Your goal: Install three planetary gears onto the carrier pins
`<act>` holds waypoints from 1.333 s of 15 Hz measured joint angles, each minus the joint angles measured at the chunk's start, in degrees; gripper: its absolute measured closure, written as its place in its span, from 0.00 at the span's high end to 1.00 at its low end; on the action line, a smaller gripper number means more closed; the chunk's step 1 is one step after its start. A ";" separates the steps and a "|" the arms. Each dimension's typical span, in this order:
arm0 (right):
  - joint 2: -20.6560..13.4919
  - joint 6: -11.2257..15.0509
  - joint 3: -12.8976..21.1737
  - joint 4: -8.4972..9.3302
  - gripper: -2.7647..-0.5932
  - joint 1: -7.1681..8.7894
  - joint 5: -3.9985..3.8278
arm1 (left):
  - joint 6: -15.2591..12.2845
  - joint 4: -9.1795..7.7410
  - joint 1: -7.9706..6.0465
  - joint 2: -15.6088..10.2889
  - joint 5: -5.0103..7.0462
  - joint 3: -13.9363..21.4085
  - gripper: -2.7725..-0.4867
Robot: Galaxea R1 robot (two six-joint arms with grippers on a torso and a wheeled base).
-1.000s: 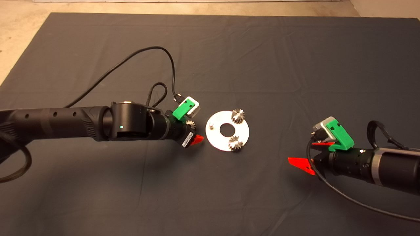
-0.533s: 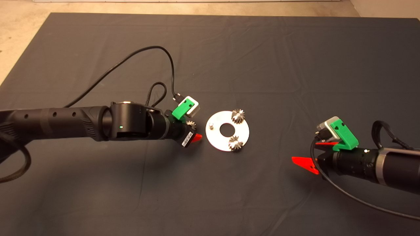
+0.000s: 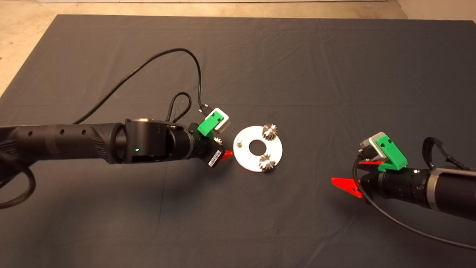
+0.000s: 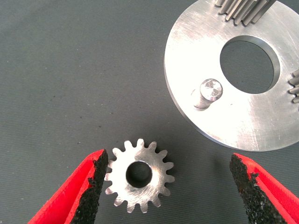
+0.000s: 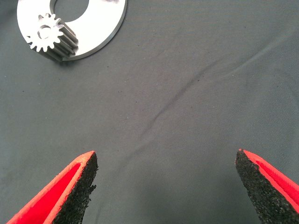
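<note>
I am nudging my left hand (image 4: 166, 186) a little closer to the carrier disc (image 3: 245, 160) than it was a second ago; in the head view the arm has crept toward the disc while the disc and its gears have not moved. My fingers are spread wide, and the third gear (image 4: 138, 175) is lying flat on the mat (image 3: 297, 74) between them. One pad (image 4: 93, 186) is sitting just against its teeth and the other pad (image 4: 250, 186) is well clear on the far side, so I am not pinching it yet.

Two gears are already seated on their pins, one on the far side of the disc (image 3: 269, 131) and one on the near side (image 3: 266, 162). The one bare pin (image 4: 209, 91) is standing upright on the side of the disc facing my left hand, with the loose gear lying just off the disc's rim near it.

My right hand (image 5: 166, 186) has drawn back slightly toward its own side of the counter and is hanging over bare mat, fingers spread, holding nothing.

I judge the task two-thirds done. The small shift is lining me up to close on the last gear, which then needs lifting and threading by its centre hole onto the bare pin.
</note>
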 joint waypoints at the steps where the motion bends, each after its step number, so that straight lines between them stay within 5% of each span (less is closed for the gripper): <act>1: -0.02 0.00 0.00 0.00 0.74 0.00 0.00 | 0.00 0.22 0.00 -0.11 0.10 0.21 0.60; 6: -0.14 0.00 0.00 -0.04 0.74 0.17 0.09 | 0.48 2.18 0.11 -0.11 0.08 0.41 0.60; 20: -0.14 0.00 0.00 -0.13 0.74 0.17 0.13 | 4.08 3.58 1.71 -1.18 0.12 0.41 0.60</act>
